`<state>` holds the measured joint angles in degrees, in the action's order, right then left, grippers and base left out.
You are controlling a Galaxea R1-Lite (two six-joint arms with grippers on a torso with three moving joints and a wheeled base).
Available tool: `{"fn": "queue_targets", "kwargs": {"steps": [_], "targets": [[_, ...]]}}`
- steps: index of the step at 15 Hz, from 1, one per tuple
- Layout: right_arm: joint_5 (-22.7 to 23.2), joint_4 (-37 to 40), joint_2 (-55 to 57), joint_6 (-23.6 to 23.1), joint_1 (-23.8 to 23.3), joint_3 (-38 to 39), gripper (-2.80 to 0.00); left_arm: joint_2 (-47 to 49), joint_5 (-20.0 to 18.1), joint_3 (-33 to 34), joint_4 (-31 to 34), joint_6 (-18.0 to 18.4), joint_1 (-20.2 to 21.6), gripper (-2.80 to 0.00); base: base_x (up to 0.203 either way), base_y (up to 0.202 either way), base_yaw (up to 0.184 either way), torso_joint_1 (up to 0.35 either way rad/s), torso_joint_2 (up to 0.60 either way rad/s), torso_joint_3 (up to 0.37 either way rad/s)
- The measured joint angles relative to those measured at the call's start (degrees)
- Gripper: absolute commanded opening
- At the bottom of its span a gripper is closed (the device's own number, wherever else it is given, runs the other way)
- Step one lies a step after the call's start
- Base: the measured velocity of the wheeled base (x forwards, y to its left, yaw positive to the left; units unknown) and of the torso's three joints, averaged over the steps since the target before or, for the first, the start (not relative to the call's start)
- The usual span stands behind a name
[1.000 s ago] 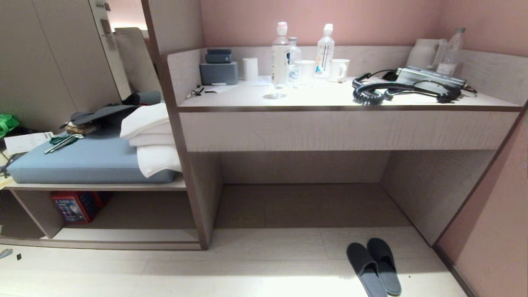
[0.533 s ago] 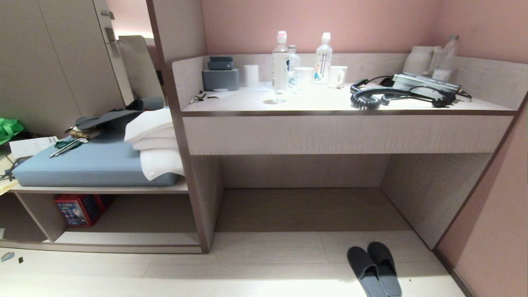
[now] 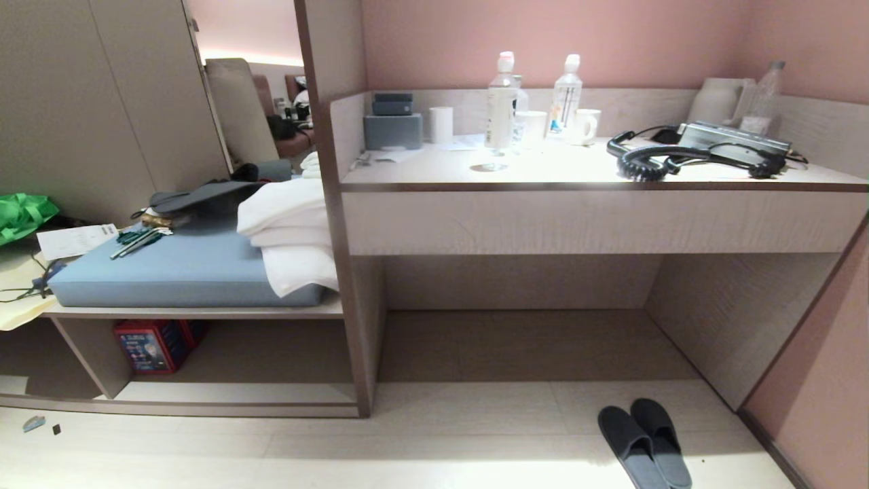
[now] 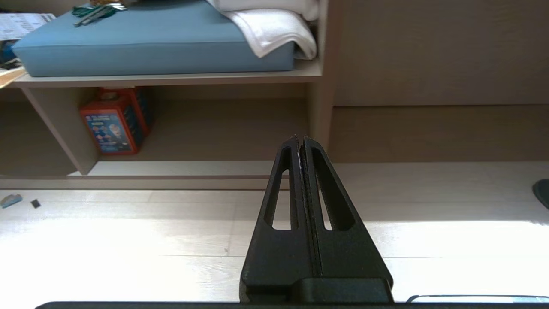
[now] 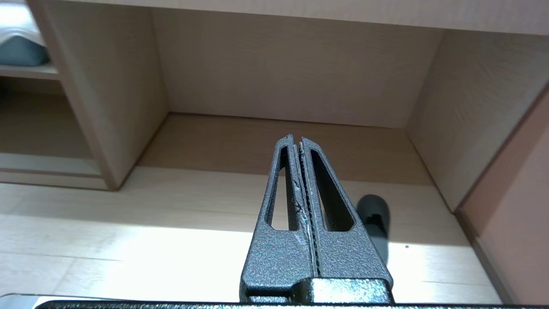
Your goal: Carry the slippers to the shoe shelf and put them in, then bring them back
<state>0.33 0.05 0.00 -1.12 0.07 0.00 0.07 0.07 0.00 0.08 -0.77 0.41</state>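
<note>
Two slippers (image 3: pixel 645 445) lying side by side on floor before desk recess, untouched. Both claws pressed shut and empty: left gripper (image 4: pixel 300 139) facing shoe shelf (image 3: pixel 231 392), right gripper (image 5: pixel 297 139) beside slippers. Pickup not yet begun.

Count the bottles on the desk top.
4, maybe more hidden. Two white-capped bottles stand mid-desk, near the mugs, with a smaller one behind the left one; one clear bottle is at the far right, beside the kettle.
</note>
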Motion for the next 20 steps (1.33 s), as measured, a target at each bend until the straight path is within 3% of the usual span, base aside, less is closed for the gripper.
{"fn": "queue_targets", "kwargs": {"steps": [20], "targets": [[0.01, 0.02, 0.00, 0.01, 0.00, 0.00, -2.80, 0.00, 0.00, 0.00, -0.01, 0.04, 0.00, -2.80, 0.000, 0.195, -0.002, 0.002, 0.00, 0.002]]}}
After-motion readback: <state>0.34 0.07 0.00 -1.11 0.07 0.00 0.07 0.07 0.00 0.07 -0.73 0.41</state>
